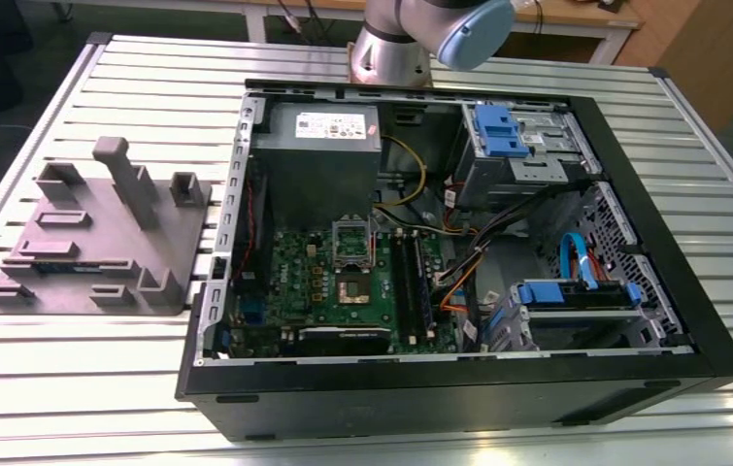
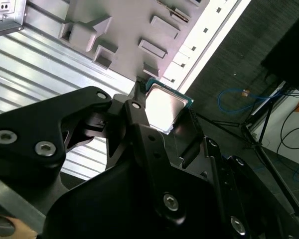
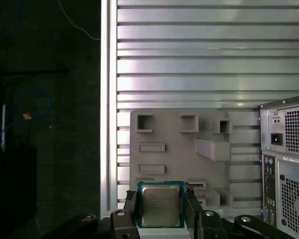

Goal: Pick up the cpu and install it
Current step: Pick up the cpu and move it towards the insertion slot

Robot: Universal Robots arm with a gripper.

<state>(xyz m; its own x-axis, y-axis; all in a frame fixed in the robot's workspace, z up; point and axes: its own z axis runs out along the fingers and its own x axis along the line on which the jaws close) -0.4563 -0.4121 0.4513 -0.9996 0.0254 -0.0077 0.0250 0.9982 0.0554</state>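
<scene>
Slatted metal counter (image 1: 68, 379) carries an open computer case (image 1: 444, 393), laid on its side, presumably so the green board faces up for access. On the exterior view's left sits a grey fixture (image 1: 94, 243) whose pockets likely keep parts in known spots. In both wrist views the gripper (image 3: 161, 211) has its fingers (image 3: 131, 208) pinching the cpu (image 3: 161, 203) by two opposite edges, probably to spare its faces. The chip hangs flat, metal top towards the first wrist view, above the fixture's near edge and beside the case. The socket (image 1: 353, 270) looks unfilled.
</scene>
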